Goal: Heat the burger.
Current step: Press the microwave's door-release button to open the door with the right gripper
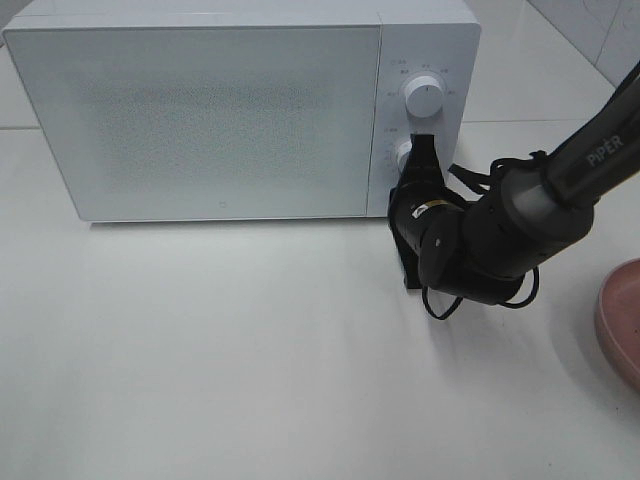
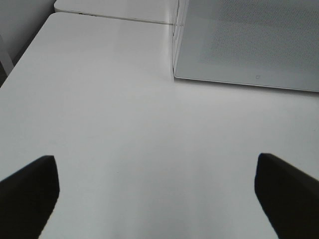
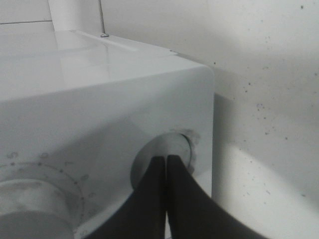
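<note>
The burger is out of view. The white microwave (image 1: 200, 120) stands at the back of the table with its door closed. My right gripper (image 1: 424, 148) is shut, and its fingertips are pressed together against the lower knob (image 1: 404, 156) of the control panel. The right wrist view shows the closed gripper (image 3: 166, 160) meeting that lower knob (image 3: 174, 147), with nothing between the fingers. The upper knob (image 1: 425, 97) sits just above. My left gripper (image 2: 155, 169) is open over bare table in front of the microwave's (image 2: 249, 40) left corner, and holds nothing.
A round pink plate (image 1: 622, 320) lies at the right edge of the table, beside the right arm. The white table (image 1: 250, 350) stretches in front of the microwave. A tiled wall stands behind it.
</note>
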### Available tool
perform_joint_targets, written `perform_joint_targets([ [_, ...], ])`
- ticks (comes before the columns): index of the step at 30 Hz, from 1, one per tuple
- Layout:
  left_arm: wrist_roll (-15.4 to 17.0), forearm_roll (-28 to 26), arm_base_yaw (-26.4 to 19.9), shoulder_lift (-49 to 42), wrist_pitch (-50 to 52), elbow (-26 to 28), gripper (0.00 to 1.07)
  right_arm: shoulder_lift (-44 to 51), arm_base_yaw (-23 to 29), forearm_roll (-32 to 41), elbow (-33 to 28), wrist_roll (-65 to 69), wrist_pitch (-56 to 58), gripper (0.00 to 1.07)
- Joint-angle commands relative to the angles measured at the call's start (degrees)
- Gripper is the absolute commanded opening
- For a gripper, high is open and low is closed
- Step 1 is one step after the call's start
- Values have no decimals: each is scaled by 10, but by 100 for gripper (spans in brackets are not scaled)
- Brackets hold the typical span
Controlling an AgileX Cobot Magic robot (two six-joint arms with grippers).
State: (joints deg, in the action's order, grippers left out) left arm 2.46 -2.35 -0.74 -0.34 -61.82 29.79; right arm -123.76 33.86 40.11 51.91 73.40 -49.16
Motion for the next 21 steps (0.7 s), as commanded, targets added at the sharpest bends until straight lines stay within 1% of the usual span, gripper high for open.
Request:
perform_joint_targets([
  [1, 1, -5, -2, -10, 4, -2, 100, 10, -2, -25, 10, 1, -45, 0],
  [10, 1, -5, -2, -10, 4, -2, 100, 1, -3, -25, 40, -5, -74, 0],
  [16, 1, -5, -2, -10, 4, -2, 100, 1, -4, -4, 55, -34, -107, 0],
  [17, 1, -5, -2, -10, 4, -2, 100, 1, -9, 5, 60, -45, -118, 0],
  [21, 1, -5, -2, -10, 4, -2, 100, -4, -18, 5, 73, -53, -124, 0],
])
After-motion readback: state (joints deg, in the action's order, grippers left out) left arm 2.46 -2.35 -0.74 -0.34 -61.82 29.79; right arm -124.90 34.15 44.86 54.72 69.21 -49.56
